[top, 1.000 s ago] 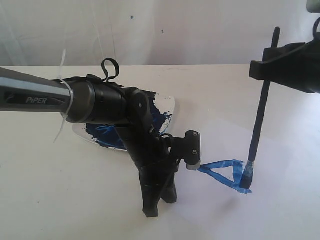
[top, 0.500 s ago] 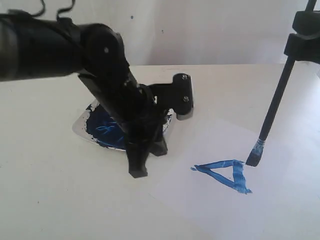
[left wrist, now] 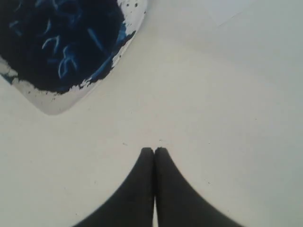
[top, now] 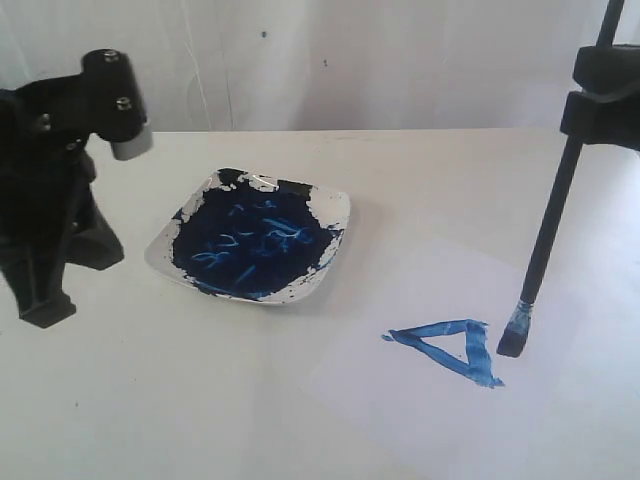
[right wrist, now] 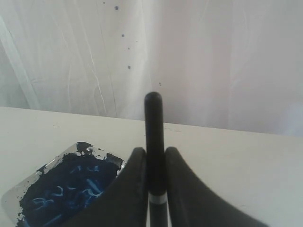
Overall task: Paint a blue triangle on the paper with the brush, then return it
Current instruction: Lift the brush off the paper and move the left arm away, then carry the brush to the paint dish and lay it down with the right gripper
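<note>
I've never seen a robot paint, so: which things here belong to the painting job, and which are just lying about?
Part of the job: the brush, held in the right tool; the blue triangle; the paper under it; the dish of blue paint.
Just there: the left tool, shut and empty, beside the dish; the white table.
</note>
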### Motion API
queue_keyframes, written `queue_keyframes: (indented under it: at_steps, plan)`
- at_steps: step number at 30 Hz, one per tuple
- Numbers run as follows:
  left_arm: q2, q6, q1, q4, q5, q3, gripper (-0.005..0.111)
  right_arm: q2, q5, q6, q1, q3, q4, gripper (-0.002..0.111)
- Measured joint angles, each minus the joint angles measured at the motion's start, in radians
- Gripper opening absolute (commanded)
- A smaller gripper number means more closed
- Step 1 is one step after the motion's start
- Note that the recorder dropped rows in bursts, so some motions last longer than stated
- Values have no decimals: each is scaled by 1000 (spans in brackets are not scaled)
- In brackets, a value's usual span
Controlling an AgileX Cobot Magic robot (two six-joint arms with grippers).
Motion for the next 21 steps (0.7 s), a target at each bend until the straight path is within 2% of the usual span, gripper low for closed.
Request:
queue_keyframes:
  at_steps: [4,13,18,21]
  plan:
    - [-84,-62,37,0,-39,79,0,0,11,0,0,0,0,0]
    - [-139,-95,45,-39,-50,170,0,0,28,16,0,0,14,0]
    - [-139,-95,45,-117,-50,172,0,0,4,89,0,0,165,0]
    - [-139,-95,45,-129,-50,172,0,4,-94,149,0,0,281,0]
